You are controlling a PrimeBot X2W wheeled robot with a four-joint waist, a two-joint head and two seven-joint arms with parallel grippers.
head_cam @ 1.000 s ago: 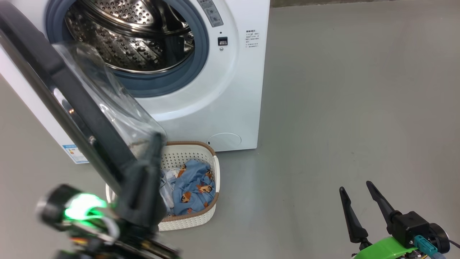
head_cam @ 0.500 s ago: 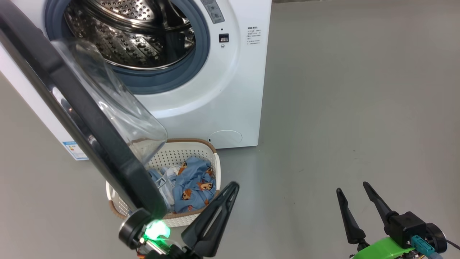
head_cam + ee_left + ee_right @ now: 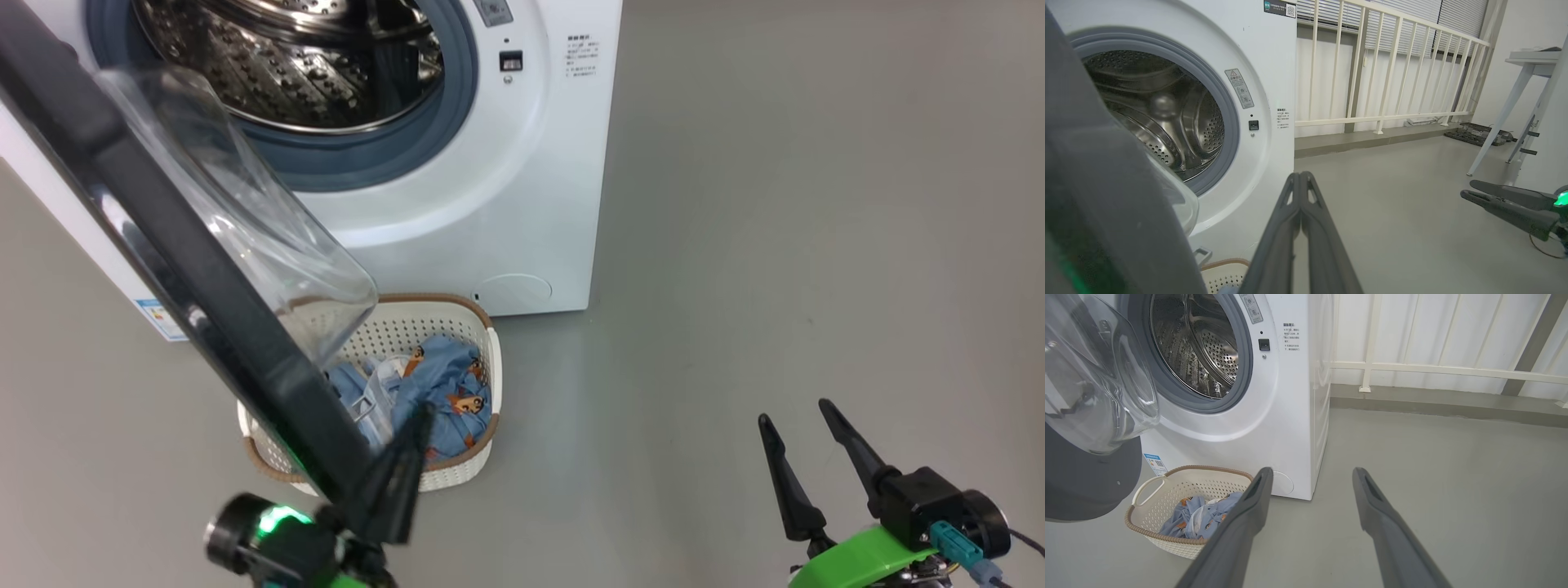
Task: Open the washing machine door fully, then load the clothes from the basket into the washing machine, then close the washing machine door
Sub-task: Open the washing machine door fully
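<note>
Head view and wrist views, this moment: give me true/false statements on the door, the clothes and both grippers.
1. The washing machine door stands open. True.
2. The clothes lie inside the drum. False: they lie in the basket, and the part of the drum that shows looks empty.
3. The left gripper is shut and holds nothing. True.
4. The right gripper grips a piece of cloth. False: it is open and empty.

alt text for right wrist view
White boxy washing machine with its round black glass door open; a cream perforated plastic basket of blue printed clothes sits on the floor before it. The right claw's dark fingers are spread open.
</note>
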